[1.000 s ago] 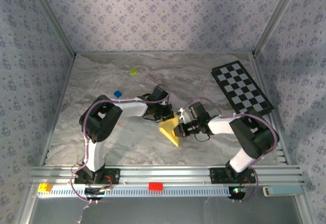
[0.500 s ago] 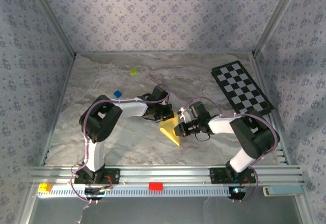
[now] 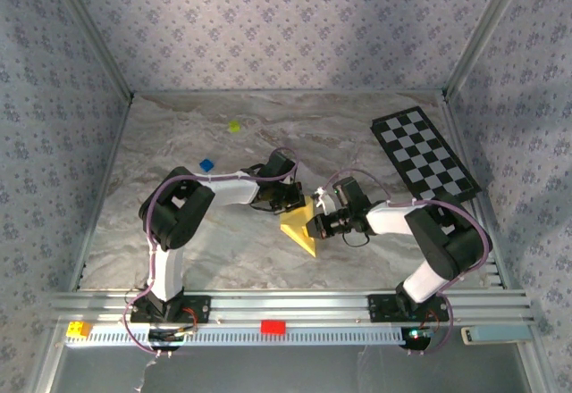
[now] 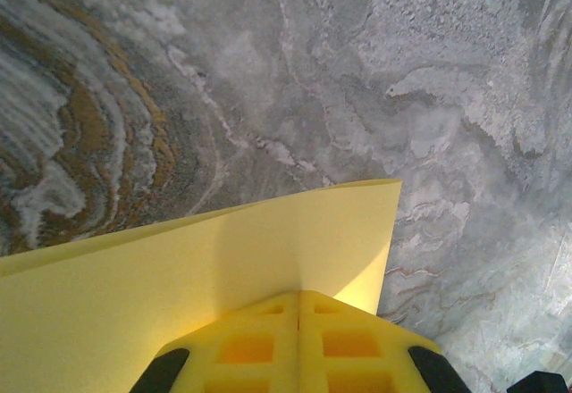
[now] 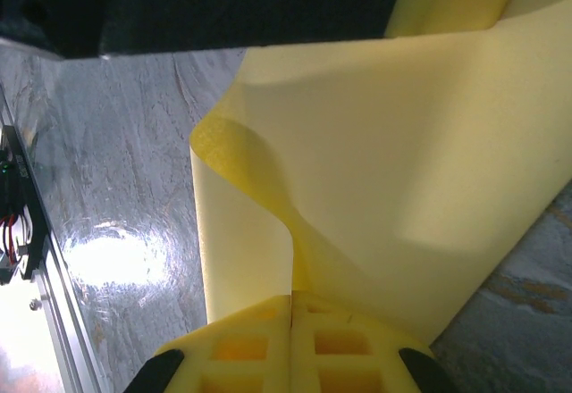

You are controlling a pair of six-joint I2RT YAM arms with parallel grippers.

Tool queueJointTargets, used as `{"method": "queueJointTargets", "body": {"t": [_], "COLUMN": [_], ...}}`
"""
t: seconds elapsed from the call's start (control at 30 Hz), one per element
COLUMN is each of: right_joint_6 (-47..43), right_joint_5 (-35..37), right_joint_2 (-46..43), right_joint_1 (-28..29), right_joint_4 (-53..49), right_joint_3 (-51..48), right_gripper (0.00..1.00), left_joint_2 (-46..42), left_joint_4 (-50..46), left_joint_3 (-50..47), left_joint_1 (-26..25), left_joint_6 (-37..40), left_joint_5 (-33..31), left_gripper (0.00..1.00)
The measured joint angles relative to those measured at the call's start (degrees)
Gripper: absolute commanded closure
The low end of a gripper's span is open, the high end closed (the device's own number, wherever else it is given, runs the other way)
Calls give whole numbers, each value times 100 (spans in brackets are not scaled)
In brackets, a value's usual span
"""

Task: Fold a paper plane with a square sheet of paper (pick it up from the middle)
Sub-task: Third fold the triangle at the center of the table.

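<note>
The square sheet of paper [image 3: 300, 229] is yellow and held on the marble table between both grippers, where it looks like a bent triangle pointing toward the near edge. My left gripper [image 3: 292, 204] is shut on its far edge. In the left wrist view the yellow fingertips [image 4: 299, 296] pinch the sheet [image 4: 223, 259], which spreads flat ahead of them. My right gripper [image 3: 314, 224] is shut on the sheet's right side. In the right wrist view the paper [image 5: 402, 161] curls into a loop just past the closed gripper [image 5: 292, 296]. A paper plane is out of view.
A black-and-white checkered board [image 3: 424, 154] lies at the back right. A small yellow-green block [image 3: 234, 126] and a blue block [image 3: 206, 165] sit at the back left. On the front rail are a red block [image 3: 273, 326] and a yellow block [image 3: 79, 329]. The left arm's dark body [image 5: 223, 4] hangs close above the right gripper.
The right wrist has shifted very slightly toward the back. The left arm and the paper are almost unmoved, and both grips hold.
</note>
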Motion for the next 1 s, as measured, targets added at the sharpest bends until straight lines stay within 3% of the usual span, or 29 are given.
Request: {"method": "queueJointTargets", "body": {"t": [0.8, 1.0], "right_joint_6": [-83, -105], "right_joint_5": [46, 50], "right_joint_2": [107, 107], "right_joint_1": [2, 2], "right_joint_4": [-105, -107], "right_joint_3": [76, 76], "right_gripper": [100, 100], "left_joint_2": [0, -2], "left_joint_4": [28, 31], "left_joint_3": [-9, -9], "left_joint_1": [0, 0], "left_joint_6": [-15, -20], "left_joint_5": [-15, -37], "left_gripper": [97, 88]}}
